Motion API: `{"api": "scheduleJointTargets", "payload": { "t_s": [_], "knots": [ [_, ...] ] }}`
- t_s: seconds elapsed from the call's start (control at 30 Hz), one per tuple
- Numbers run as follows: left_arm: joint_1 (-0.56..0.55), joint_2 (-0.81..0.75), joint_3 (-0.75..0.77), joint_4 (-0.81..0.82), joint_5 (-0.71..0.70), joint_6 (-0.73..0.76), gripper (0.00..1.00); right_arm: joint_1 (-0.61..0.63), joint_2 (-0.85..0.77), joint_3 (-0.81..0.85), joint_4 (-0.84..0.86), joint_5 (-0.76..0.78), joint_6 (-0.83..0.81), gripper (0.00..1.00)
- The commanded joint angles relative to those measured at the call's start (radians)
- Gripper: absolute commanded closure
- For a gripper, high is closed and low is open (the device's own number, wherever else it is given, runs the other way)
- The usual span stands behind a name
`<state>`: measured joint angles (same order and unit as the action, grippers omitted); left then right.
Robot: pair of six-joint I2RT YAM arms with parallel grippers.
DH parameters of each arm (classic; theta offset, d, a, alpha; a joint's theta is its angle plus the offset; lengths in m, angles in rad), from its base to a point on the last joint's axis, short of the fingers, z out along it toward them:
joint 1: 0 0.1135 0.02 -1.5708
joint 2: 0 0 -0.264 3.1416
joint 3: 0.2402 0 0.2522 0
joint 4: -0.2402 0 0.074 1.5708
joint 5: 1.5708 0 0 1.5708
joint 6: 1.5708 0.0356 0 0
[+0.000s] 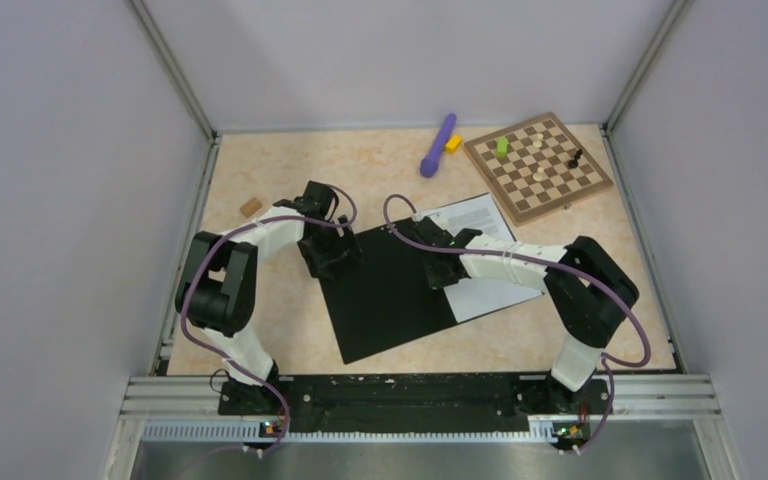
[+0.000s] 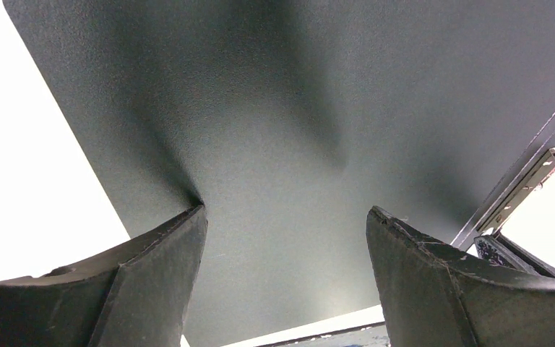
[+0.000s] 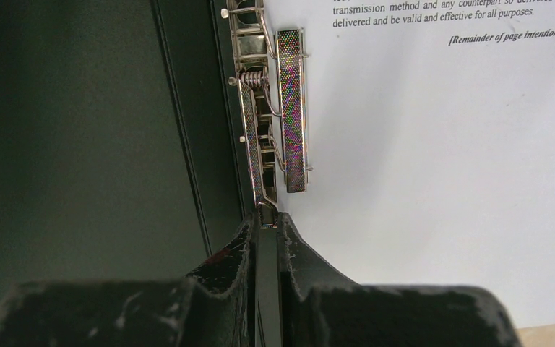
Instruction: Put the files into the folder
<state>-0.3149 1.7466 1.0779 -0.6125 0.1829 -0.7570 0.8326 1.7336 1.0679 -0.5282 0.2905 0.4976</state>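
Folder (image 1: 380, 300) is lying open mid-frame, files (image 1: 475, 215) on its right half | left gripper (image 1: 331, 254) wide, we are probably flattening the cover | right gripper (image 3: 266, 224) closed narrow at the clip (image 3: 291, 108), perhaps pressing it.

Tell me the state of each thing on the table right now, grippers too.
Folder: open, lying flat, black inside up.
Papers: lying on the folder's right half.
Metal clip: bar over the paper's edge.
Left gripper: open, over the black cover.
Right gripper: shut, tips at the clip's end.
Chessboard: flat, a few pieces on it.
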Motion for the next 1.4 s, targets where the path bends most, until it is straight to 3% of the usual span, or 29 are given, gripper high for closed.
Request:
{"api": "scheduleJointTargets", "payload": {
  "t_s": [0.0, 0.27, 0.57, 0.73, 1.03, 1.37],
  "knots": [
    [-0.012, 0.091, -0.042, 0.074, -0.033, 0.012, 0.14, 0.007, -0.034, 0.024, -0.007, -0.04, 0.022, 0.93],
    [-0.013, 0.074, -0.021, 0.048, -0.037, 0.022, 0.14, 0.006, -0.085, 0.057, -0.022, 0.003, 0.026, 0.52],
    [-0.013, -0.032, 0.083, -0.075, -0.078, 0.062, 0.13, -0.062, -0.197, 0.17, -0.071, 0.097, -0.041, 0.37],
    [-0.006, -0.118, 0.061, -0.12, -0.1, 0.07, 0.12, -0.218, -0.249, 0.1, -0.072, 0.063, -0.062, 0.31],
    [0.107, -0.309, -0.194, -0.093, -0.045, 0.032, 0.09, -0.584, -0.254, -0.05, 0.043, -0.137, -0.058, 0.31],
    [0.134, -0.281, -0.383, 0.074, 0.097, -0.03, 0.1, -0.796, -0.107, -0.101, 0.167, -0.286, -0.102, 0.28]
  ]
}}
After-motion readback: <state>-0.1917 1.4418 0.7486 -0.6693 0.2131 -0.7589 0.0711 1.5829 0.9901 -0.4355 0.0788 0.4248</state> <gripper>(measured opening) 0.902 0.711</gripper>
